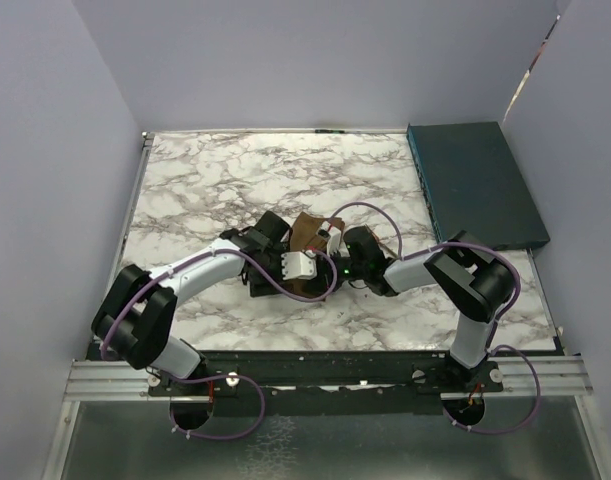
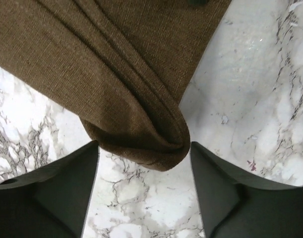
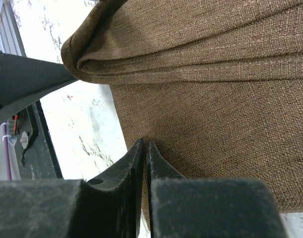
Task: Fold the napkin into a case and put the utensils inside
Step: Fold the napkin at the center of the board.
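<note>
The brown napkin [image 1: 307, 230] lies folded in layers on the marble table, mostly hidden under both wrists in the top view. In the left wrist view a rounded folded corner of the napkin [image 2: 141, 144] sits between the tips of my left gripper [image 2: 144, 161], whose jaws stand wide apart and grip nothing. My right gripper [image 3: 146, 146] is shut on the napkin's edge [image 3: 211, 124], with a thin sliver of cloth between the pressed fingers. In the top view the left gripper [image 1: 277, 234] and right gripper [image 1: 330, 244] meet over the cloth. The fork is out of view.
A dark teal flat box [image 1: 475, 185] lies at the table's far right. The marble table [image 1: 215, 185] has white walls on the left, back and right. A dark finger [image 3: 22, 84] of the left gripper shows beside the folded corner in the right wrist view.
</note>
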`<move>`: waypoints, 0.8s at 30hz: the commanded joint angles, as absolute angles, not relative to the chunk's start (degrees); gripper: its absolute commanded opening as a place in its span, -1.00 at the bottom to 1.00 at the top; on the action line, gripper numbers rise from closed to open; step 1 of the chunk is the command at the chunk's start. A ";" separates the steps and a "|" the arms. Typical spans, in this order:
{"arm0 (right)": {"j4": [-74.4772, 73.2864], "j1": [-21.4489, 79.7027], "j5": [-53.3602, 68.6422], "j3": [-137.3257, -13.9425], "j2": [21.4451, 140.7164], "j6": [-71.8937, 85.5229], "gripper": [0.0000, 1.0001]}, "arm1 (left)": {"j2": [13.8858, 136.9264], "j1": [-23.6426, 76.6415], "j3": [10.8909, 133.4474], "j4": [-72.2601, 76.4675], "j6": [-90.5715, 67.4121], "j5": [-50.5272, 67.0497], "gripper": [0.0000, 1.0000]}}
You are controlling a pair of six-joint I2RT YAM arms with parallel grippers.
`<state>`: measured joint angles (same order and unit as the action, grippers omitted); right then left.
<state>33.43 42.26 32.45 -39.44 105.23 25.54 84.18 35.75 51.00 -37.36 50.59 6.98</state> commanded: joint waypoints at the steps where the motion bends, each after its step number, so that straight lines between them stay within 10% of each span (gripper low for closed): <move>1: 34.50 42.01 33.32 -38.42 105.64 25.84 -0.80 | 85.84 37.61 51.20 -35.86 48.43 6.59 0.29; 13: 33.58 42.01 33.10 -38.79 105.86 25.34 -0.81 | 88.07 39.03 52.54 -36.87 42.26 2.38 -0.95; 24: 33.81 42.08 33.49 -38.03 105.82 24.87 -0.81 | 87.91 39.19 60.97 -36.48 31.03 3.18 -1.00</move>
<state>33.54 42.15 32.51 -39.24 105.23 25.50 88.66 38.76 56.75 -37.45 37.65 2.35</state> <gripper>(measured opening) 0.097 0.018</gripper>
